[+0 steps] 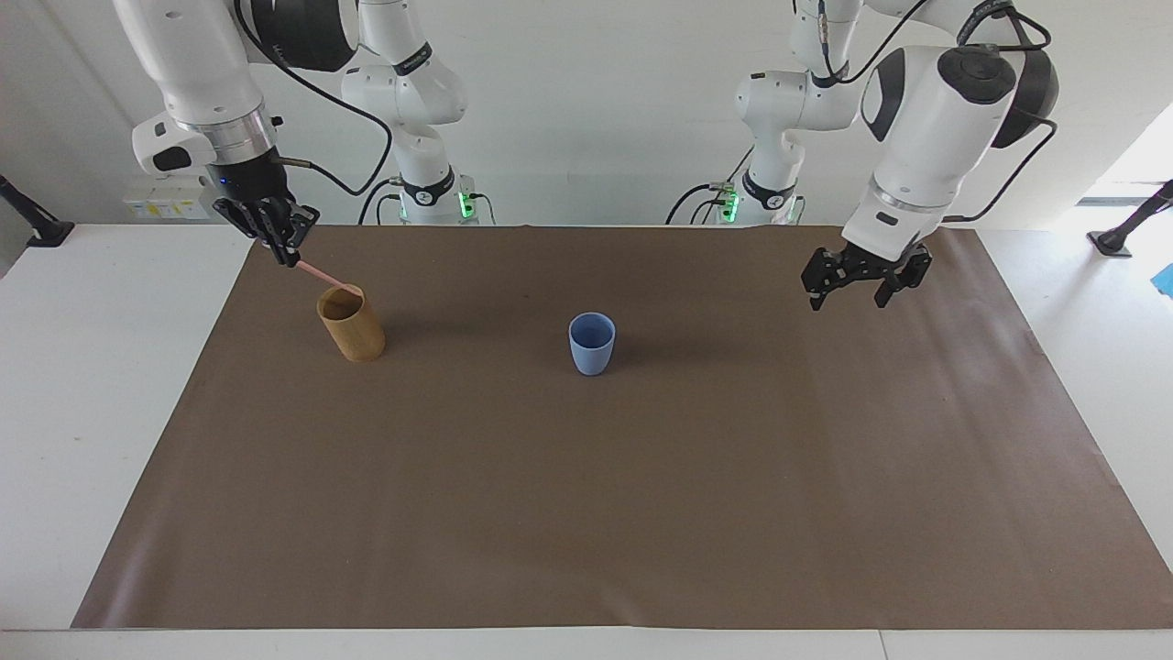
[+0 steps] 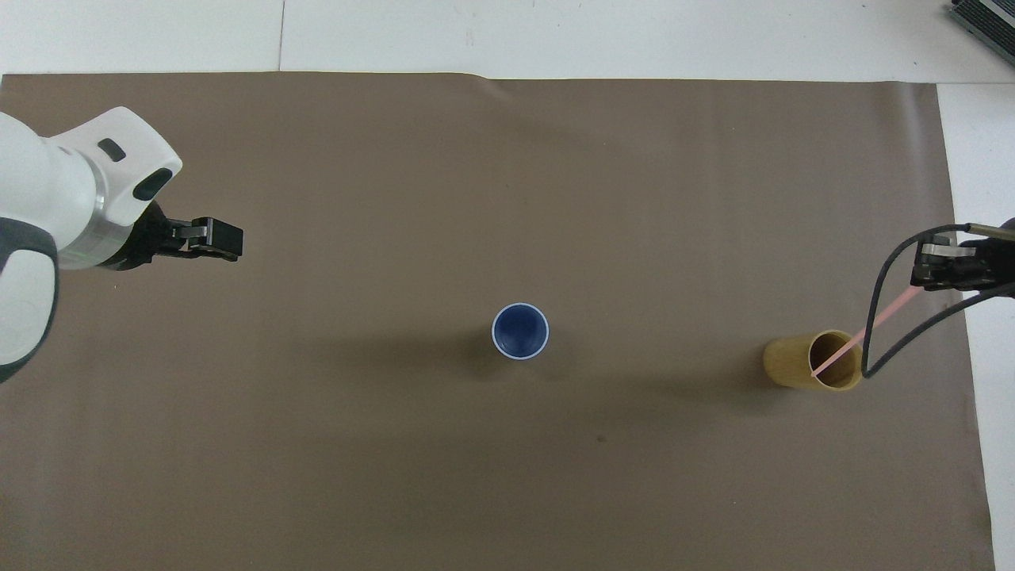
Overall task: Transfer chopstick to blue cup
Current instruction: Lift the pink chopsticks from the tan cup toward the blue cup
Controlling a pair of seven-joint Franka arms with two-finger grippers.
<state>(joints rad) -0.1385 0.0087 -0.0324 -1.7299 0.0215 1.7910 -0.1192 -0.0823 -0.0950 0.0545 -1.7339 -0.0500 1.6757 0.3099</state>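
Holding chopstick [image 1: 318, 272] pinched in right gripper [image 1: 279, 246], tip slanting into bamboo cup [image 1: 352, 324]; your blue cup [image 1: 591, 343] lies toward left arm's end. Left gripper [image 1: 860, 284] open, waiting.

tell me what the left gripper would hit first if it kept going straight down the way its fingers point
Probably just the brown mat. The left gripper hangs open over bare mat toward the left arm's end, well apart from the blue cup; nothing shows beneath it.

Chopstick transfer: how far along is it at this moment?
Done: nothing; the blue cup looks empty. In hand: the right gripper holds a chopstick above the tan cup. Left: carry and drop it in. The left gripper waits open.
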